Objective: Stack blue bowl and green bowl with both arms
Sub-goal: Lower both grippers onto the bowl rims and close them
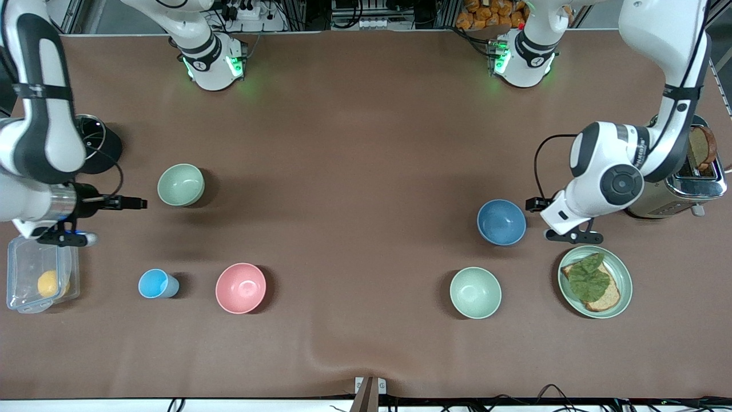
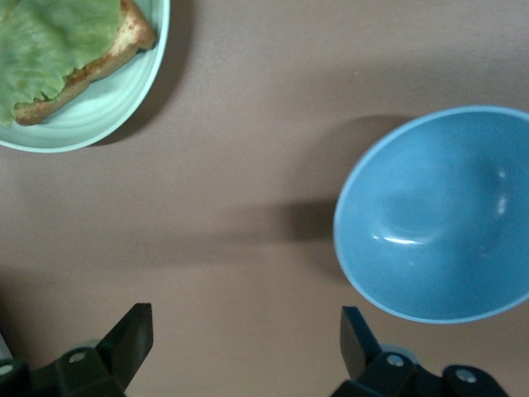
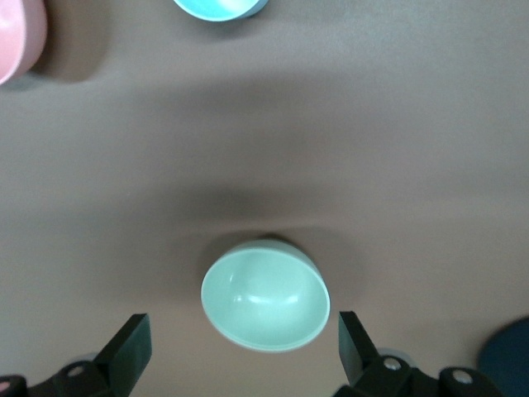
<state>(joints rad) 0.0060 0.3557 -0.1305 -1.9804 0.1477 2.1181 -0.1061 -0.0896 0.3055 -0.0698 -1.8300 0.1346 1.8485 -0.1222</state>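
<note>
The left gripper hangs with its fingers spread wide and nothing between them, its arm bent at the elbow and reaching in from its end of the table, while the right gripper likewise hangs wide open and empty, wrist pointing down.

No readable text, label, brand, number or sign anywhere. Faint lettering on white wrist housing of left arm, too small to make out. Glowing green lights on white arm parts at top desk edge. Bowls, plate, cup, clear box, chrome toaster: no markings seen.
</note>
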